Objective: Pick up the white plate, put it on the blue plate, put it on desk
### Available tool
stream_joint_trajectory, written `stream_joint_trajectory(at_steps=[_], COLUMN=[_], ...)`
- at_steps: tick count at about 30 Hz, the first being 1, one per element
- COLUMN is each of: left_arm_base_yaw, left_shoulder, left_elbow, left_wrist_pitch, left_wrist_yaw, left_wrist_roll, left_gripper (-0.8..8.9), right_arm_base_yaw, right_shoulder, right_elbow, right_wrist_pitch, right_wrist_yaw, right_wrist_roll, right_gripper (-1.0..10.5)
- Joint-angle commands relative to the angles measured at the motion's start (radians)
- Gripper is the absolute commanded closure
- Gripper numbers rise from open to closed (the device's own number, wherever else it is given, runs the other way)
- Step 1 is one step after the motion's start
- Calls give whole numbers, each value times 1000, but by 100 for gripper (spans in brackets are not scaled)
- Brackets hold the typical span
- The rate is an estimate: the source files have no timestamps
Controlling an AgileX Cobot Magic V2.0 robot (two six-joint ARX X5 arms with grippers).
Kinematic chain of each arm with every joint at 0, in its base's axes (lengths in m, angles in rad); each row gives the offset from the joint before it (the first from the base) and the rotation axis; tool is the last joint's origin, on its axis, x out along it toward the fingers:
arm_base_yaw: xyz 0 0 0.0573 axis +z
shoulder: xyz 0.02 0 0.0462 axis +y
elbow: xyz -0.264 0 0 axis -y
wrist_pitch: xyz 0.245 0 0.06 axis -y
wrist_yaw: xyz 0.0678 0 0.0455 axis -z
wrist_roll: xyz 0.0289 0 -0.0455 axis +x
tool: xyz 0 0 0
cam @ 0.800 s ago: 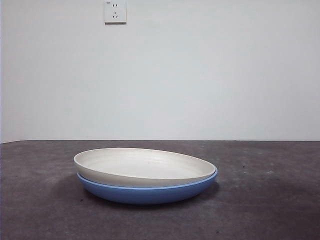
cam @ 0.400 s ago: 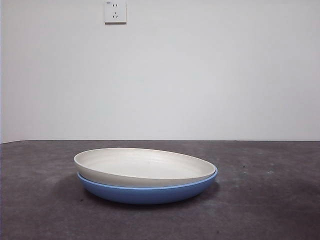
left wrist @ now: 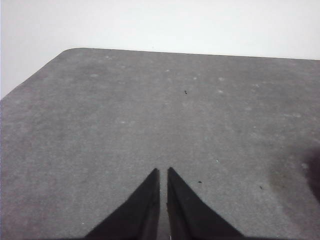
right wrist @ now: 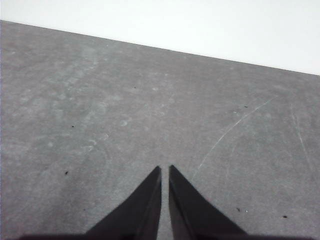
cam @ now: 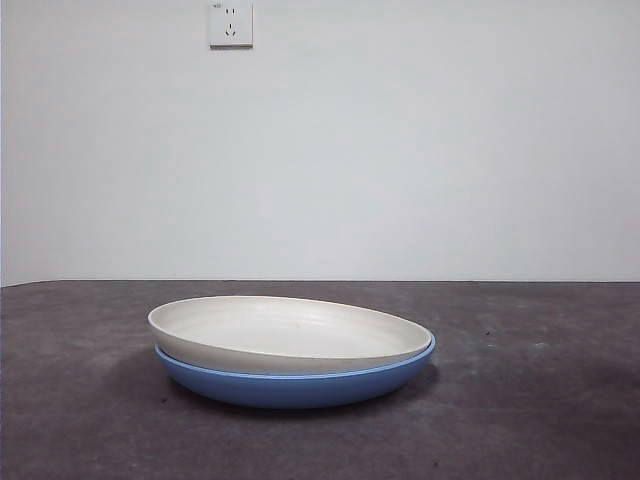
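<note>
Matte cream white plate [cam: 285,333] tilted inside glossy blue plate [cam: 300,385]

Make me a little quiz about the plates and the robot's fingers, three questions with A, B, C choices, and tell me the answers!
1. Where is the white plate?
A. inside the blue plate
B. beside it
C. under it

2. How many plates are on the desk?
A. one
B. two
C. three

3. How are the left gripper and right gripper set?
A. both wide open
B. one holds a plate
C. both shut and empty

Answers:
1. A, because the front view shows the white plate nested in the blue one, slightly tilted.
2. B, since only a white and a blue plate show.
3. C, as each wrist view shows its fingers nearly touching, over bare desk with nothing between them.
</note>
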Motion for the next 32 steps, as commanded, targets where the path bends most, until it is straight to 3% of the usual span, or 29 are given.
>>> stream_joint_trajectory(at_steps=[1, 23, 32], left_arm_base_yaw=[0, 0, 0], left_shoulder=[-1, -1, -1], left_elbow=[-21, -21, -21], left_wrist_pitch=[-5, -5, -5], left_wrist_yaw=[-2, -2, -2], left_wrist_roll=[5, 5, 5], left_gripper=[789, 789, 789], right_arm_base_yaw=[-2, -2, 0], right_shoulder=[-3, -3, -3], right_elbow=[-10, -10, -10], right_wrist_pitch=[7, 6, -2], right_wrist_yaw=[1, -8, 86], right_wrist_roll=[-7, 63, 148], right_gripper=[924, 924, 924])
